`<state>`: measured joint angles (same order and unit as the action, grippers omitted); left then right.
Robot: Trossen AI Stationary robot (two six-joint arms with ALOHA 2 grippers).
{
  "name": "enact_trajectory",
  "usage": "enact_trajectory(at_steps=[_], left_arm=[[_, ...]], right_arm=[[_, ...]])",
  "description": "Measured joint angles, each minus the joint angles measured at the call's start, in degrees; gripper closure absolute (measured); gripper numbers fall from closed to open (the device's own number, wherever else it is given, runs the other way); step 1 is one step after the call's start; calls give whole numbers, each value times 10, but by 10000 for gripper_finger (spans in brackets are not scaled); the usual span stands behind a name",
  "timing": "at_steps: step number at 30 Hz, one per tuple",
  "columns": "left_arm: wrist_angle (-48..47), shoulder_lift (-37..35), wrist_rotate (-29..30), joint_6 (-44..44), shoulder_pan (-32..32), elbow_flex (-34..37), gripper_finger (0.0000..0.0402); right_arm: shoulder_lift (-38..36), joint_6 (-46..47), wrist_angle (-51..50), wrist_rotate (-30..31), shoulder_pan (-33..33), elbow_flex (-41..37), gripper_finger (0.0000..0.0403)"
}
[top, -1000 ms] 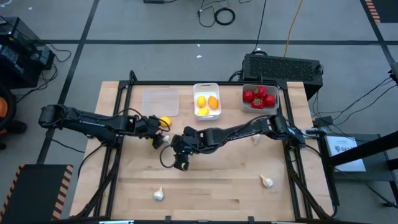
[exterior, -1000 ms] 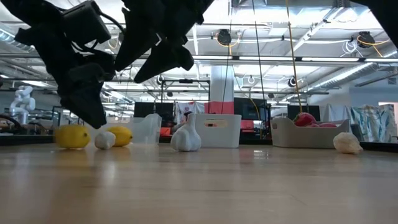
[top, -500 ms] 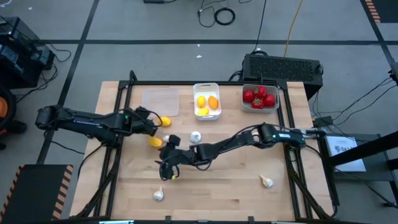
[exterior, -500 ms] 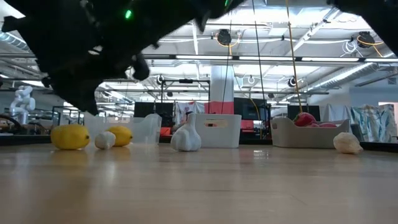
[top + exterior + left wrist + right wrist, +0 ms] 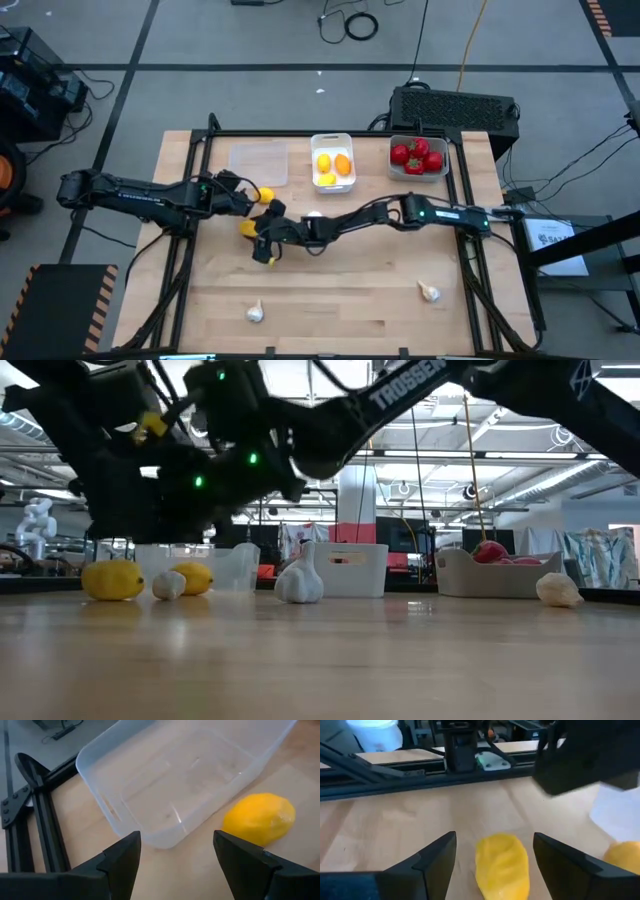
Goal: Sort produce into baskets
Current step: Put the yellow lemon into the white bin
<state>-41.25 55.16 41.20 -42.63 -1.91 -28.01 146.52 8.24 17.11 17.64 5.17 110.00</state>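
Two lemons lie loose left of centre; we see the nearer lemon (image 5: 502, 865) dead ahead between our right gripper's (image 5: 262, 238) parted, empty fingers (long axis along the reach). Left gripper (image 5: 176, 865) waits open by the clear tray (image 5: 185, 775).

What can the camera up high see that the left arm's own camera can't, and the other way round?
Only the high view shows the white tray with lemons inside, the tray of tomatoes, three loose garlic bulbs, and the open right gripper by a second loose lemon.

Only the left wrist view shows, up close, that the clear tray is empty.

Both show the clear tray, the lemon next to it, and the open left gripper.
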Motion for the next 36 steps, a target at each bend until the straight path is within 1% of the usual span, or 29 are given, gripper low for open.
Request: enact_trajectory(at_steps=[3, 8, 14, 17, 25, 30, 36], left_arm=[[1, 0, 4, 5, 0, 0, 146], [3, 0, 11, 11, 0, 0, 146], [4, 0, 13, 15, 0, 0, 146], [5, 0, 19, 16, 0, 0, 146], [8, 0, 22, 27, 0, 0, 146], [8, 0, 22, 31, 0, 0, 146], [8, 0, 22, 31, 0, 0, 146]], right_arm=[[16, 0, -6, -1, -5, 15, 133], [23, -5, -8, 0, -7, 34, 120], [41, -3, -18, 0, -9, 34, 120], [52, -1, -6, 4, -9, 35, 120], [59, -2, -3, 6, -9, 36, 121], [59, -6, -16, 4, -10, 36, 130], [59, -12, -33, 4, -8, 36, 165]])
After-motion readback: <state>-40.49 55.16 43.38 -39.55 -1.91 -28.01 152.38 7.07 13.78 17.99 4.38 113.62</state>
